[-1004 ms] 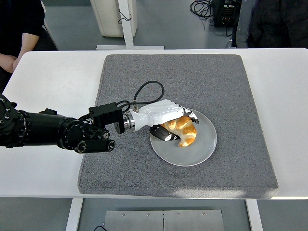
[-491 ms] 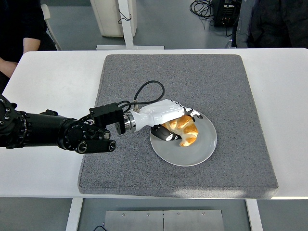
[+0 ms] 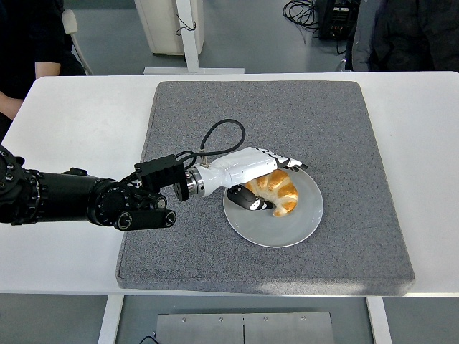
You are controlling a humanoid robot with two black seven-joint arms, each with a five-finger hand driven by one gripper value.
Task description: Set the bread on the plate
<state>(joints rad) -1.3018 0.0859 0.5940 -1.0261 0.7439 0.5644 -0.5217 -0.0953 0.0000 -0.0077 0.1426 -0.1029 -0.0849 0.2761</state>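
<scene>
A golden croissant (image 3: 278,192) lies on the grey round plate (image 3: 301,222), in its upper left part. My left hand (image 3: 271,180), white with black fingertips, reaches in from the left over the plate's left rim. Its fingers (image 3: 290,163) are spread out above the bread's far side and its thumb (image 3: 247,203) lies at the near side. The hand looks open, loosely around the croissant rather than clasping it. The right arm does not show.
The plate sits on a large grey mat (image 3: 215,107) covering the middle of the white table (image 3: 79,122). A black cable loop (image 3: 222,136) rises behind the wrist. People stand at the top left (image 3: 29,36) and top right (image 3: 416,32).
The fingers have uncurled and spread off the croissant, which now rests on the plate. The arm has barely shifted.
</scene>
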